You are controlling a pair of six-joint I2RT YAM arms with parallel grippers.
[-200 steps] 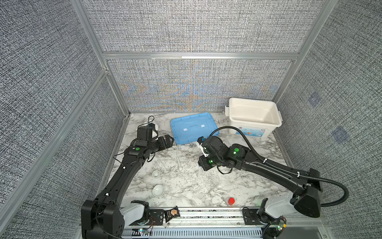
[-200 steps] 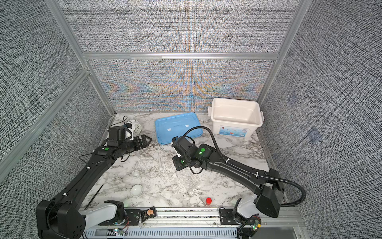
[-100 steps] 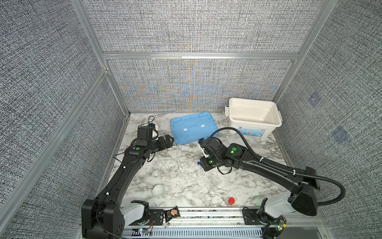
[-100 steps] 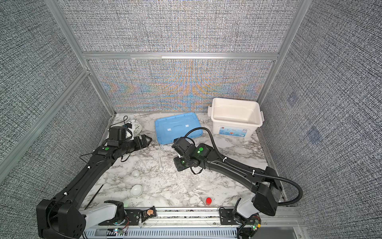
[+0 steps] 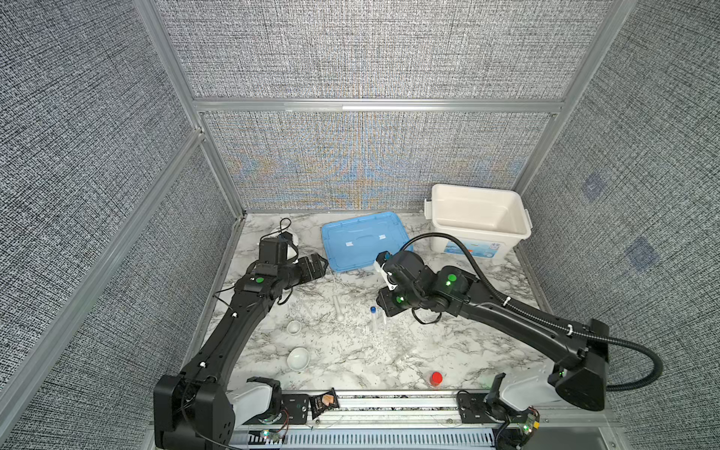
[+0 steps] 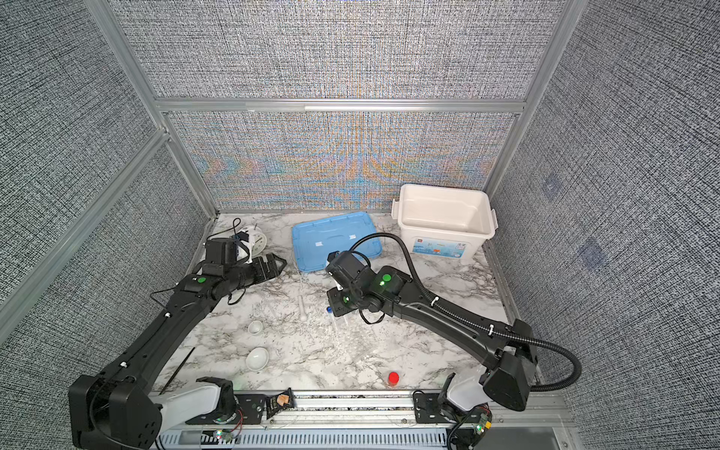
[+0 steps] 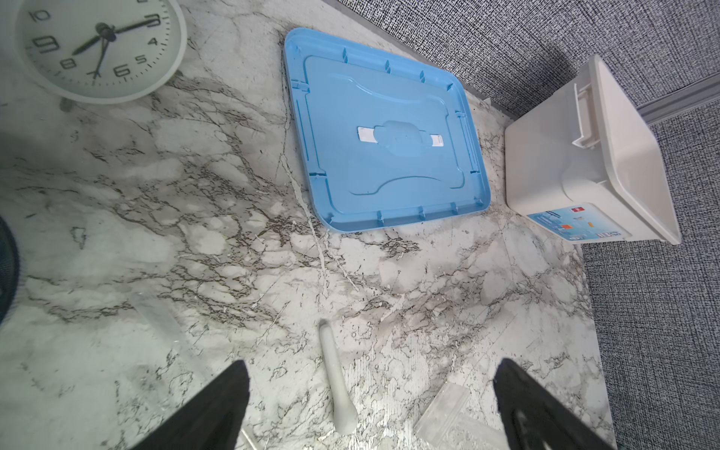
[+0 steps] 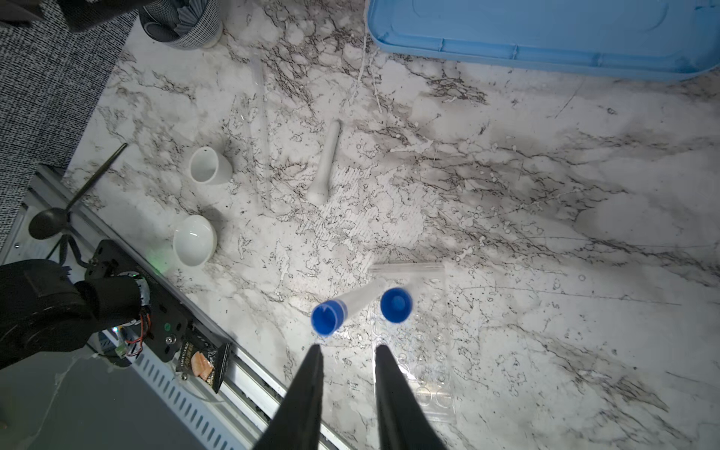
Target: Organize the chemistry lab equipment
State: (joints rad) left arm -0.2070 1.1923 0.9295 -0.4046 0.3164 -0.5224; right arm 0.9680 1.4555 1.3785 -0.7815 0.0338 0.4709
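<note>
- Nothing is seen in the white plastic bin [image 5: 456,243], far right
- Left lying on the marble table [image 5: 487,304] are clear blue-capped tubes [image 8: 329,315], a white pestle stick [image 8: 325,163] and two shallow white dishes [image 8: 194,240]
- The right gripper [image 8: 347,346] is set narrow and empty above the tubes; the left gripper [image 7: 372,363] is spread wide

A white-and-grey marble-patterned tabletop [image 5: 448,343] sits inside a booth of grey woven fabric walls [image 5: 370,46] held by aluminium frame bars [image 5: 374,105]. Directions below take the tabletop's middle, seen in both top views, as the clock's centre. A flat light-blue rectangular plastic lid [image 5: 360,241] lies at twelve o'clock, ribbed side up. An open off-white rectangular plastic storage bin [image 5: 473,212] with a printed label stands at two o'clock, near the lid but apart from it. A round white alarm clock [image 6: 254,240] sits at ten o'clock. A small red-topped object [image 5: 436,378] stands at five o'clock. A black snack packet [image 5: 323,403] showing orange contents lies on the front metal rail [image 5: 389,403] at seven o'clock. A slim black spoon [image 6: 177,370] lies at eight o'clock.
</note>
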